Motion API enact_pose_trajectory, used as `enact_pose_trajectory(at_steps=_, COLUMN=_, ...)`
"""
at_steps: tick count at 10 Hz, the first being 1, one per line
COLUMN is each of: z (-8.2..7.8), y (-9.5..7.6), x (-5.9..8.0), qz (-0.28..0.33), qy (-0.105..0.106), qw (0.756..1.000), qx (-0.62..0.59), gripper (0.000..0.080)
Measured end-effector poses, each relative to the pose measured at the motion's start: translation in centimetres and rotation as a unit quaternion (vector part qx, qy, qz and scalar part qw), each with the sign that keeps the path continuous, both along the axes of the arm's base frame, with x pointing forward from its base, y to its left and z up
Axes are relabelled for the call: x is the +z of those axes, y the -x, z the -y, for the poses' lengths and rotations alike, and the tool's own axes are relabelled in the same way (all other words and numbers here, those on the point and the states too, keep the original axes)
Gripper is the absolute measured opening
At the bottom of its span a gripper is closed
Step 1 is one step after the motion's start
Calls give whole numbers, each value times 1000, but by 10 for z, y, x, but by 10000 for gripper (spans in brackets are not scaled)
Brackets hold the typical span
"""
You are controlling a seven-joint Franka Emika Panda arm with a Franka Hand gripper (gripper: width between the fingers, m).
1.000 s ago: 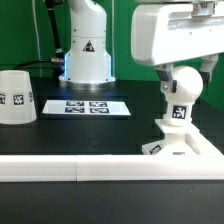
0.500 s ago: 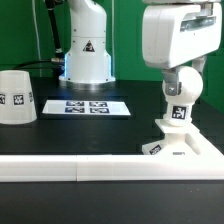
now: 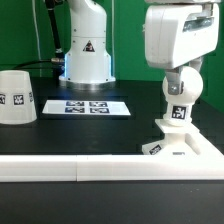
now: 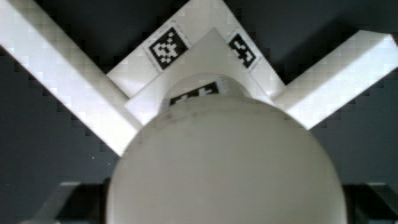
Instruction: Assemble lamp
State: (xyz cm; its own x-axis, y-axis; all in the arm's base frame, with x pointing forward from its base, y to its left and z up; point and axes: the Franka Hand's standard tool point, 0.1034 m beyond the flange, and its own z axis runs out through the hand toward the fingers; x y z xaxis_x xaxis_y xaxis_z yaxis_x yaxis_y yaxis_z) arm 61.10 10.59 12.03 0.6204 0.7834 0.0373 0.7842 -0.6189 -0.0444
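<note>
exterior view, gripper: gripper (image 3: 181, 76) hangs at upper right, directly over the bulb (image 3: 180, 95); clamped on its sides.
exterior view, lamp: bulb upright on base (image 3: 186, 146), lower right; shade (image 3: 17, 97) far left, well apart.
wrist view: bulb (image 4: 222, 160) looms large, base (image 4: 192, 45) beyond it.
step, likely: seating the bulb; keep it upright and centred on the base.

**White arm, black triangle badge**

The arm's pedestal (image 3: 96, 63) is a glossy white, rounded column. A black triangular warning sticker (image 3: 88, 45) sits on its front, and a blue glow (image 3: 65, 69) shows low on one side. Thin dark cables (image 3: 46, 30) hang beside it. The wrist housing (image 3: 178, 35) is a smooth white block with rounded corners.
</note>
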Motion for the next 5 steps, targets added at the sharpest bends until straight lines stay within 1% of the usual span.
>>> enact_pose_trajectory(at_steps=1, z=0, y=0, x=0, qz=0, qy=0, qw=1000, qx=-1, gripper=576)
enact_pose_trajectory(at_steps=2, z=0, y=1, x=0, qz=8, qy=-7, qw=997, qx=-72, gripper=576)
enact_pose_trajectory(at_steps=3, z=2, y=6, x=0, qz=12, qy=-8, qw=992, qx=-123, gripper=576)
enact_pose_trajectory(at_steps=5, z=1, y=7, x=-1, qz=20, qy=-15, qw=973, qx=-230, gripper=577)
